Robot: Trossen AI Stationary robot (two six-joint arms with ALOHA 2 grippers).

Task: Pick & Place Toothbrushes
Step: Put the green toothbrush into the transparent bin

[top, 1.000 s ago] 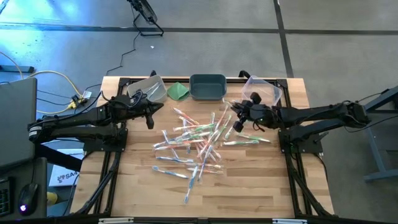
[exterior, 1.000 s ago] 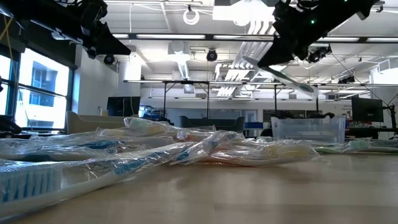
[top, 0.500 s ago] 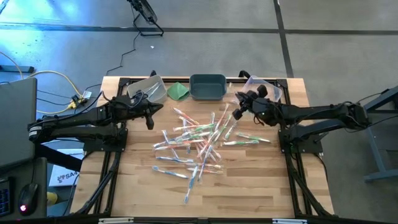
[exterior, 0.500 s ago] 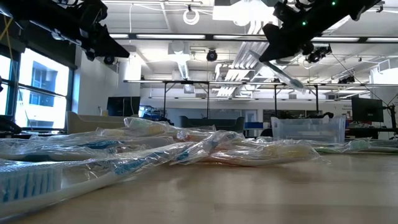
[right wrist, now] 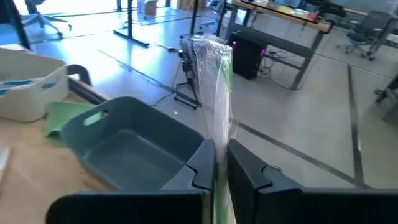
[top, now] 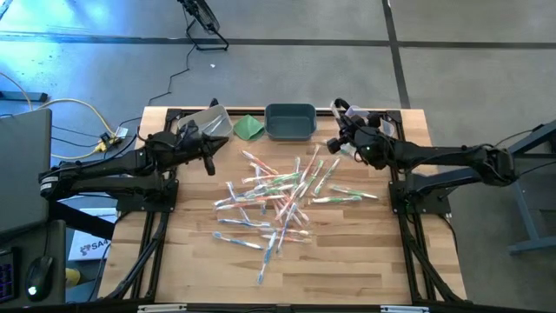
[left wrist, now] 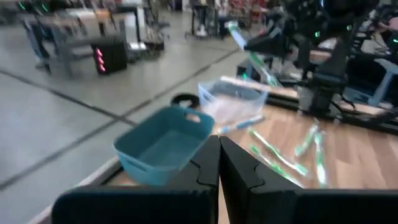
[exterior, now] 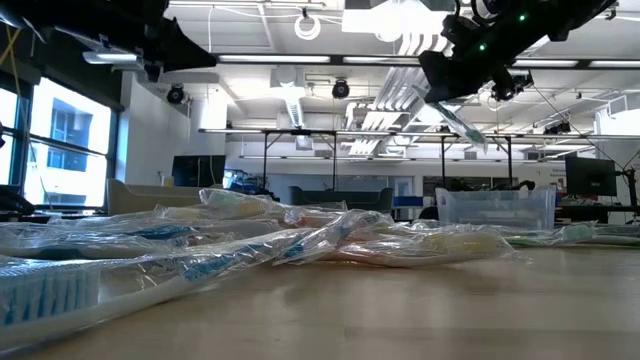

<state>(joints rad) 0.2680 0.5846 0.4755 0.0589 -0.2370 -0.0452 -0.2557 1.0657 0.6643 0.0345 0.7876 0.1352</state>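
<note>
Right hand [top: 334, 146] has carried its toothbrush [right wrist: 219, 93] toward the bins

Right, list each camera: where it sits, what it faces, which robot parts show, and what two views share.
High: overhead, looking down at the table, both arms.
Low: table height, across the toothbrushes into the room, arms above.
Left wrist: behind the shut left claw, facing the teal bin.
Right wrist: behind the right claw, shut on a wrapped toothbrush.
Shared: both wrist views show the teal bin.
</note>
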